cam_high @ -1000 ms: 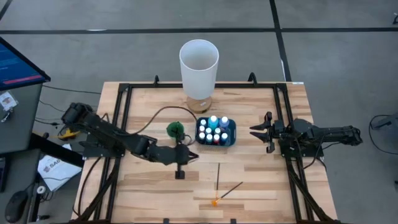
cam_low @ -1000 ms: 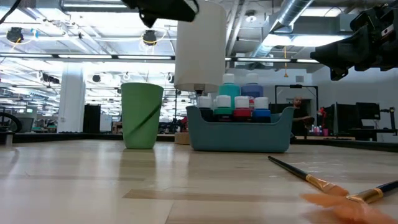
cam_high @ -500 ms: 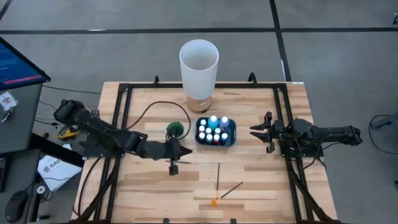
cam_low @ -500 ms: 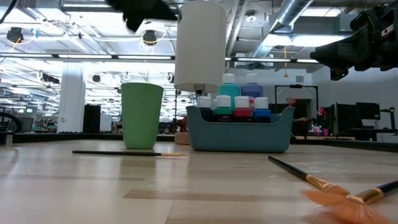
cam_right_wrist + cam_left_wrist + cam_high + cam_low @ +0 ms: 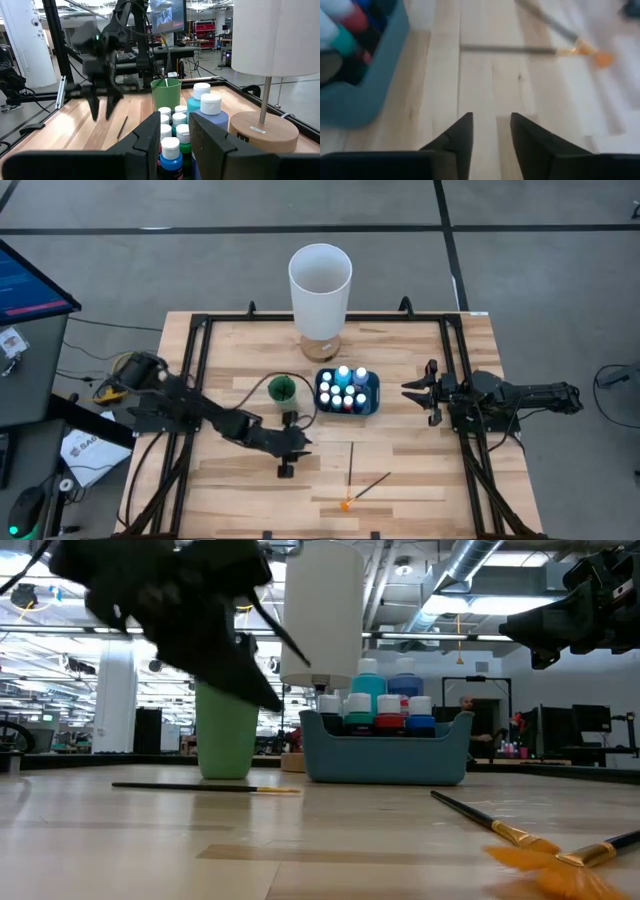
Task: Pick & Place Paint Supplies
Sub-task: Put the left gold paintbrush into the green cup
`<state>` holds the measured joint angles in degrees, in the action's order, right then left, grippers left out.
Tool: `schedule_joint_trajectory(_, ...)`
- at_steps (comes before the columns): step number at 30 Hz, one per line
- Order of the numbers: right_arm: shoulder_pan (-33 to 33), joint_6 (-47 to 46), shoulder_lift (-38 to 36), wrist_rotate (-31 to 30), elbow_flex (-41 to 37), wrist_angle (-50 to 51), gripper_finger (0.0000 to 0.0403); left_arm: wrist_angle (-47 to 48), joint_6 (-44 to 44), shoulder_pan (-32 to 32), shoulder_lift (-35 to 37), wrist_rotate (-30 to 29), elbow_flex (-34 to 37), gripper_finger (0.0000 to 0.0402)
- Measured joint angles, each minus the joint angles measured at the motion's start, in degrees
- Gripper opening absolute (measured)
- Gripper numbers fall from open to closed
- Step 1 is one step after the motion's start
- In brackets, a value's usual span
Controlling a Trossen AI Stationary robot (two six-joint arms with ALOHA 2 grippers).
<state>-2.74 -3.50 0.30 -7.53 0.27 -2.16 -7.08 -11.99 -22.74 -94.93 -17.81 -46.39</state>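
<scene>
Left end effector [image 5: 284, 470] has dropped toward table [image 5: 420, 395] (fingers slightly parted).

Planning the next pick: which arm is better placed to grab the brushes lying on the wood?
Probably the left: its open claw hangs low just beside the two crossed brushes, while the right claw waits at the table's edge beside the bottle tray.

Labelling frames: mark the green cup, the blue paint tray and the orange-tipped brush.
green cup [image 5: 228, 740], low view, its side wall.
blue paint tray [image 5: 385, 752], low view, its front wall.
orange-tipped brush [image 5: 347, 503], high view, its orange tip.
</scene>
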Motion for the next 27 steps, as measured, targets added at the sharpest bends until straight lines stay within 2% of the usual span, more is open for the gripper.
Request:
schedule_joint_trajectory(5,0.0,0.0,0.0,0.0,0.0,0.0,0.0098,-0.9,4.5,0.1,-5.7,0.2,-2.3,0.0157)
schedule_joint_trajectory(10,0.0,0.0,0.0,0.0,0.0,0.0,0.0098,-1.5,7.1,1.5,-8.9,1.8,-4.5,0.0167)
schedule_joint_trajectory(18,0.0,0.0,0.0,0.0,0.0,0.0,0.0098,-2.5,7.0,5.3,-12.0,3.4,-4.8,0.0164)
schedule_joint_trajectory(21,0.0,0.0,0.0,0.0,0.0,0.0,0.0098,-2.3,5.8,6.3,-12.9,7.1,-4.7,0.0160)
schedule_joint_trajectory(27,0.0,0.0,0.0,0.0,0.0,0.0,0.0098,-1.4,5.6,5.6,-12.9,9.1,-4.5,0.0138)
